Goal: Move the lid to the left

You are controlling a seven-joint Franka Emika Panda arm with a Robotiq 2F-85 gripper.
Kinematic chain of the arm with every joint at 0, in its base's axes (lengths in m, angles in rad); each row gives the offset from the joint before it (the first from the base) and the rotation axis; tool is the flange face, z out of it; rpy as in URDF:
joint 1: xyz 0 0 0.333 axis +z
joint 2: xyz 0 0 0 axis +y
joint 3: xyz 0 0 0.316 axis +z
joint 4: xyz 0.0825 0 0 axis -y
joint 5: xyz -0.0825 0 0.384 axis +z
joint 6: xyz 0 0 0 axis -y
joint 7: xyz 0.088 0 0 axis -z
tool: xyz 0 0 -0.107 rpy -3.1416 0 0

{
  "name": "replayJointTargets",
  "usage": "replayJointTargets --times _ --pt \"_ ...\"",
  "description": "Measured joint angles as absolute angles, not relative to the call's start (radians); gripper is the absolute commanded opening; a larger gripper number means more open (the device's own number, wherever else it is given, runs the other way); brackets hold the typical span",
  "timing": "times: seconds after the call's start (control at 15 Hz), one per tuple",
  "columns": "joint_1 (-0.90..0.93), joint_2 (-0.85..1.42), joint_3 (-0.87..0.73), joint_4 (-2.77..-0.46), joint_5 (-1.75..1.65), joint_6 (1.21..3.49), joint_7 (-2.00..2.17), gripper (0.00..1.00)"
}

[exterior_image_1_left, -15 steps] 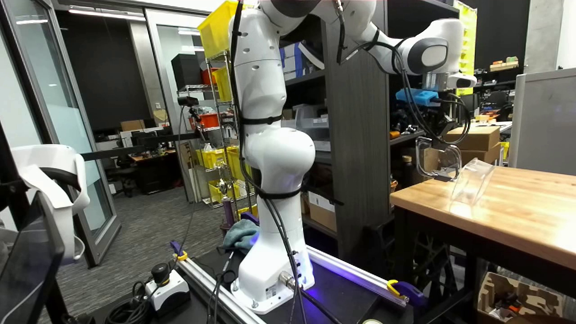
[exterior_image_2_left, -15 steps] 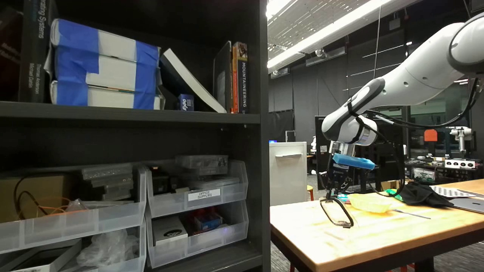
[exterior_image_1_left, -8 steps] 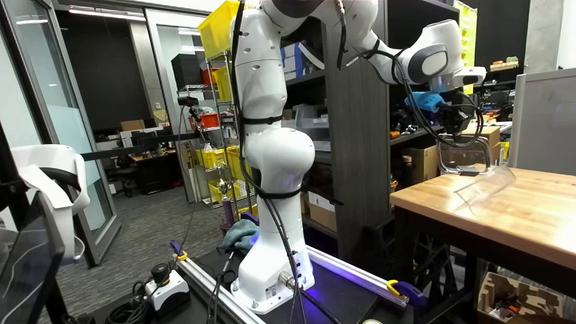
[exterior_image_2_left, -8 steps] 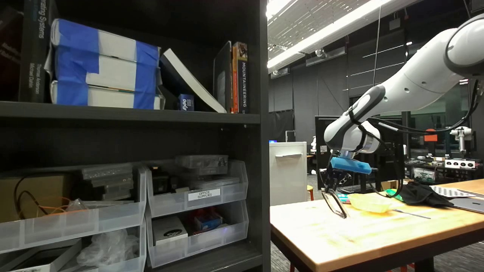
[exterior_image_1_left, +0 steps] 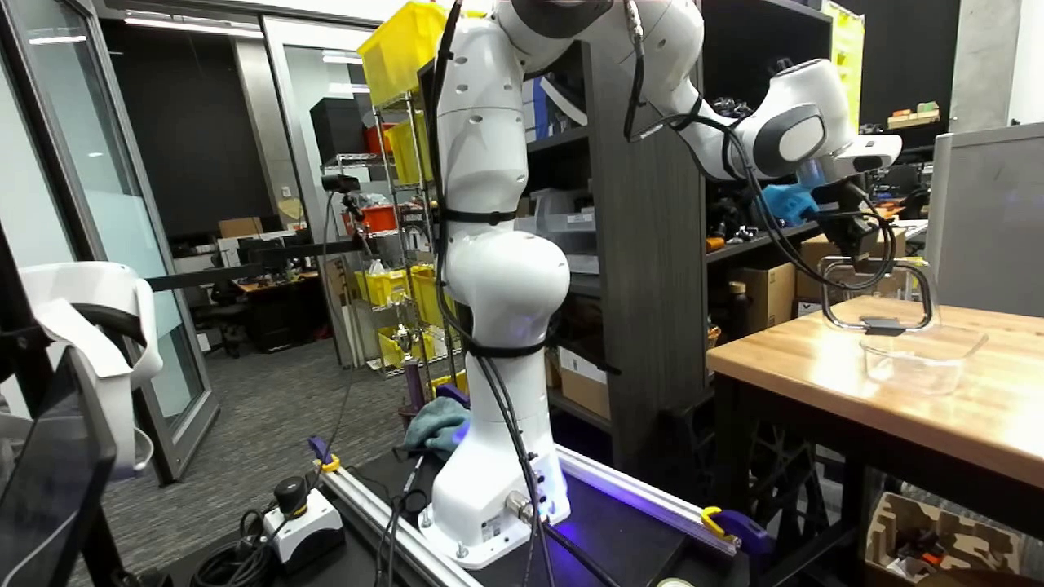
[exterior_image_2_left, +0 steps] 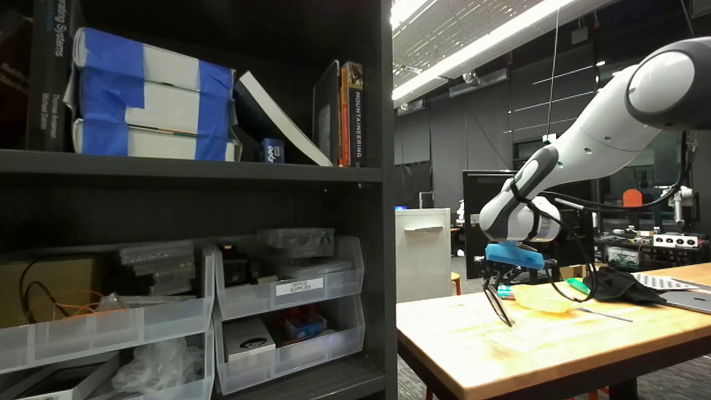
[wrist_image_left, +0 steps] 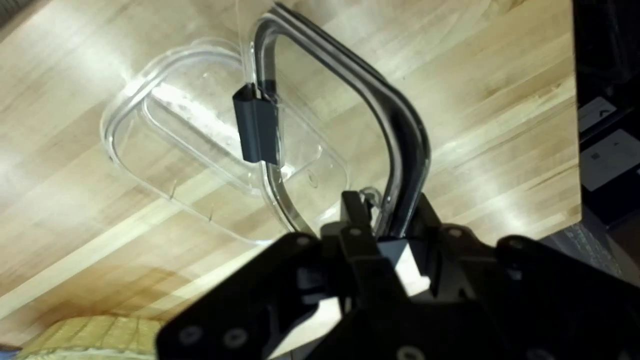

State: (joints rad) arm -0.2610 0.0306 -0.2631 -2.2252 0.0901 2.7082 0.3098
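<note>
Black fingers (wrist_image_left: 356,207) of the gripper (wrist_image_left: 392,217) pinch the lid (wrist_image_left: 340,125) by its rim, a grip that only the wrist view shows closely. The lid hangs tilted over the table (exterior_image_1_left: 783,359), near the box (exterior_image_1_left: 917,371); whether they touch is unclear. In an exterior view the box, tilted half a second ago, now sits flat. A bin label (exterior_image_2_left: 300,286) reads OFFICE SUPPLIES; a book (exterior_image_2_left: 357,122), MOUNTAINEERING.

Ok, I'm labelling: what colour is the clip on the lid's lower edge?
The clip is dark grey, clearest in the wrist view.
</note>
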Motion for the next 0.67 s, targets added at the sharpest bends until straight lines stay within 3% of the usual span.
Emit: replayJointTargets --times 0.4,0.67 --pt "-0.248 -0.007 -0.238 -2.196 0.308 2.362 0.085 0.06" --pt "-0.251 -0.012 -0.243 -2.173 0.307 2.280 0.083 0.06"
